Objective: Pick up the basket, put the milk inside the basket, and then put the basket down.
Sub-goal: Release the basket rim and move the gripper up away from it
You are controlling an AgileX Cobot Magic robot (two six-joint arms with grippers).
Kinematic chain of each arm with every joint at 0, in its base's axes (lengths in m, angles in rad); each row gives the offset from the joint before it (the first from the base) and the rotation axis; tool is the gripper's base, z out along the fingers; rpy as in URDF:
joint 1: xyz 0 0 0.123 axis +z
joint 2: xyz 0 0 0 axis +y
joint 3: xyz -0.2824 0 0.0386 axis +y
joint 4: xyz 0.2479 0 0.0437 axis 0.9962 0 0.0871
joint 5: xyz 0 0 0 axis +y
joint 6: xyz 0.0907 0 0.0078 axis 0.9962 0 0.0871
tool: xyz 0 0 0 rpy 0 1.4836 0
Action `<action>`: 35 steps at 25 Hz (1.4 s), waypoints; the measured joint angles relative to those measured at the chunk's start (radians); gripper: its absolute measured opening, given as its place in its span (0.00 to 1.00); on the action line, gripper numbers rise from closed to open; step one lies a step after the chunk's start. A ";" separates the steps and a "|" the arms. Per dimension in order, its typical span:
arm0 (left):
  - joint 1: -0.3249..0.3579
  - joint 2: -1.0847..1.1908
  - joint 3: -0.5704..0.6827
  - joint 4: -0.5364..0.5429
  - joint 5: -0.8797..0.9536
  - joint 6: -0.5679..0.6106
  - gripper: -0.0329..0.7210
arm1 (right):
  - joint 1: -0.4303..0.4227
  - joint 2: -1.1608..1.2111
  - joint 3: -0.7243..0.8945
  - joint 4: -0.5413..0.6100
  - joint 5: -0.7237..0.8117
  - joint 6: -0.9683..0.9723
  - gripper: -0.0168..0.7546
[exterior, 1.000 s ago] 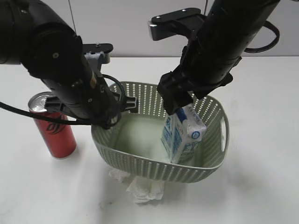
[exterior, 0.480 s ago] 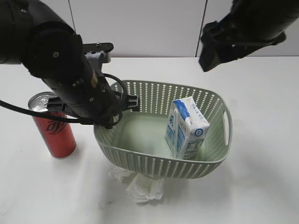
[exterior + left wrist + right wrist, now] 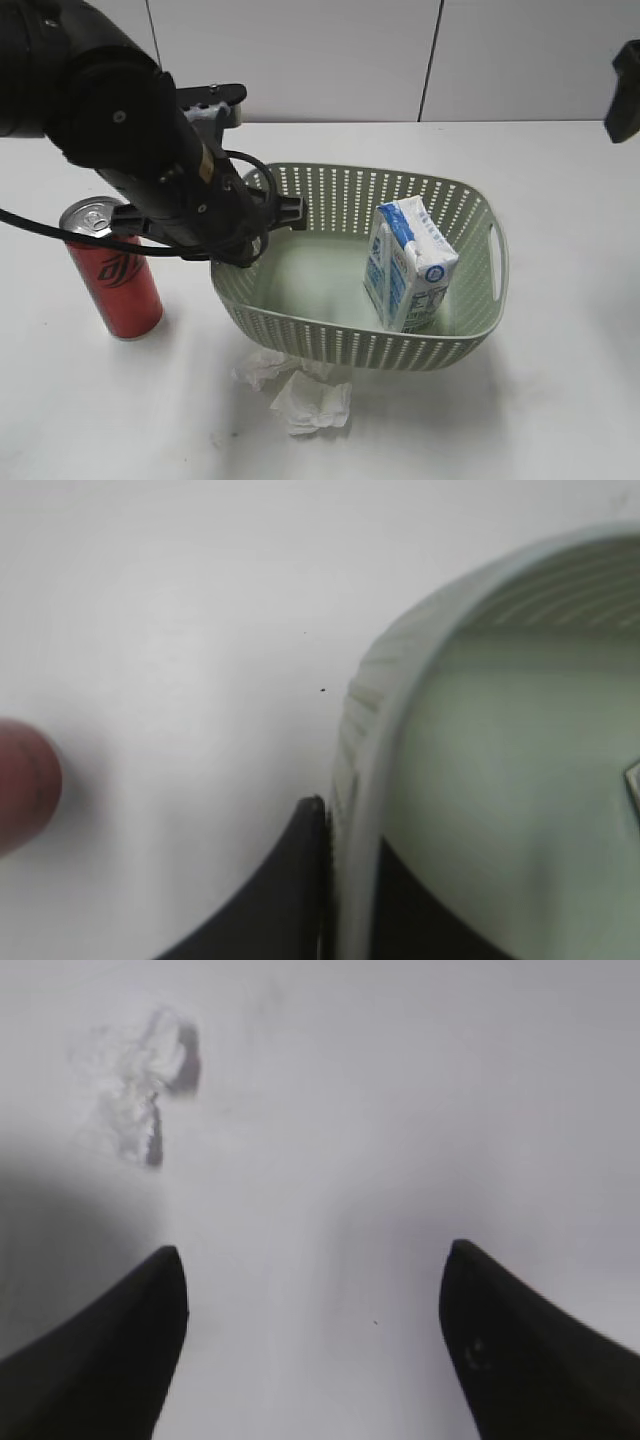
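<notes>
- Sitting upright in the basket [image 3: 300, 325]: the milk [image 3: 410, 264], a white and blue gable-top carton with blue print and a round logo on its front face
- carton stands on the basket floor toward the right end, near the right cut-out handle; rest of the floor is bare
- basket is pale sage green, rounded corners, rows of slot holes in the walls; its underside looks clear of the table [image 3: 560, 380], shadow below it
- left gripper [image 3: 255, 215] clamped over the basket's left rim; left wrist view shows one dark finger outside the wall [image 3: 285, 900] and dark inside it too
- right gripper [image 3: 312, 1340] fingers spread apart, nothing between them, only white table under it; barely in the exterior view, at the right edge
- red soda can [image 3: 112, 267] stands left of the basket, apart from it
- crumpled white tissue [image 3: 300, 392] lies on the table under the basket's front edge
- open table right of the basket and in front
</notes>
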 joint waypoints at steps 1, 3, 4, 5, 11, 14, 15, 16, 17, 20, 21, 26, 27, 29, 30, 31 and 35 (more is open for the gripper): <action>0.001 0.000 0.000 -0.002 -0.010 0.000 0.06 | -0.014 -0.009 0.008 -0.002 0.011 -0.001 0.79; 0.008 0.000 0.000 -0.006 -0.025 0.000 0.06 | -0.024 -0.056 0.040 -0.006 0.013 -0.003 0.79; 0.015 0.000 0.000 -0.009 -0.032 0.000 0.06 | -0.025 -0.091 0.063 -0.006 0.013 -0.003 0.79; 0.026 0.000 0.000 -0.010 -0.040 0.001 0.06 | -0.026 -0.124 0.091 -0.005 0.013 -0.004 0.79; 0.128 0.001 0.000 -0.018 -0.057 0.003 0.06 | -0.028 -0.409 0.312 0.021 -0.001 -0.004 0.79; 0.167 0.014 -0.013 -0.018 -0.060 0.009 0.06 | -0.028 -0.562 0.412 0.025 -0.011 -0.004 0.79; 0.174 0.027 -0.030 -0.018 -0.055 0.020 0.06 | -0.028 -0.605 0.440 0.025 -0.011 -0.004 0.79; 0.176 0.041 -0.056 -0.018 -0.046 0.036 0.06 | -0.028 -0.654 0.466 0.026 -0.011 -0.005 0.79; 0.176 0.060 -0.081 -0.018 -0.033 0.048 0.06 | -0.028 -0.703 0.489 0.026 -0.010 -0.007 0.79; 0.176 0.122 -0.176 -0.018 -0.011 0.071 0.06 | -0.028 -0.846 0.548 0.027 -0.009 -0.007 0.79; 0.178 0.144 -0.202 -0.019 -0.009 0.072 0.06 | -0.028 -0.897 0.563 0.027 -0.008 -0.007 0.79; 0.200 0.250 -0.319 -0.037 -0.005 0.079 0.06 | -0.028 -1.118 0.637 0.028 0.072 -0.005 0.79; 0.207 0.272 -0.337 -0.037 -0.002 0.080 0.06 | -0.028 -1.161 0.650 0.028 0.093 -0.005 0.79; 0.218 0.317 -0.370 -0.037 0.004 0.087 0.06 | -0.028 -1.238 0.670 0.028 0.120 -0.003 0.79; 0.222 0.334 -0.386 -0.037 0.007 0.098 0.06 | -0.028 -1.276 0.677 0.028 0.126 -0.004 0.79; 0.225 0.354 -0.402 -0.037 0.009 0.114 0.06 | -0.028 -1.312 0.682 0.028 0.130 -0.004 0.79; 0.225 0.413 -0.434 -0.041 0.011 0.140 0.06 | -0.028 -1.418 0.686 0.028 0.131 -0.004 0.79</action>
